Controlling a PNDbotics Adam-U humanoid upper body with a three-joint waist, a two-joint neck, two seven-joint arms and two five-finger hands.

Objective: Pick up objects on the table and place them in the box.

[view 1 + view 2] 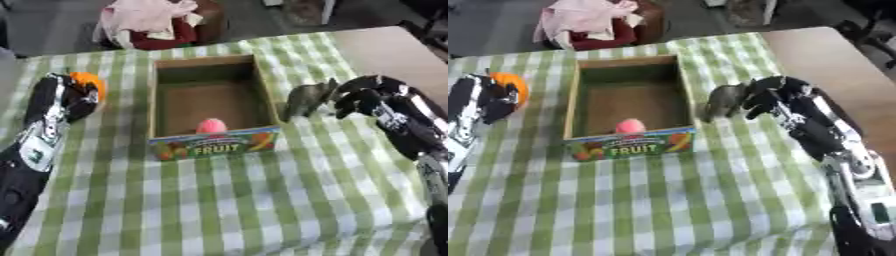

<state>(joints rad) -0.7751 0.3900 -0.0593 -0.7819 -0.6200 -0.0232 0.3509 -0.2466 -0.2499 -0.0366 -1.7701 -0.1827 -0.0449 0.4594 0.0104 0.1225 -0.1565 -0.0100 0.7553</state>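
Note:
An open cardboard box (268, 102) with a "FRUIT" label on its front wall stands at the table's middle. A pink round thing (211, 125) lies inside it against the front wall. Left of the box, my left hand (63, 100) has its fingers curled round an orange ball (87, 81), just above the cloth. Right of the box, a grey animal toy (726, 100) stands close to the box's right wall. My right hand (785, 97) is at the toy's rear end, fingers bent round it from both sides.
A green and white checked cloth (227, 200) covers the table, with open cloth in front of the box. A bare tan tabletop (833, 60) shows at the far right. Beyond the far edge sits a heap of pink and red fabric (149, 22).

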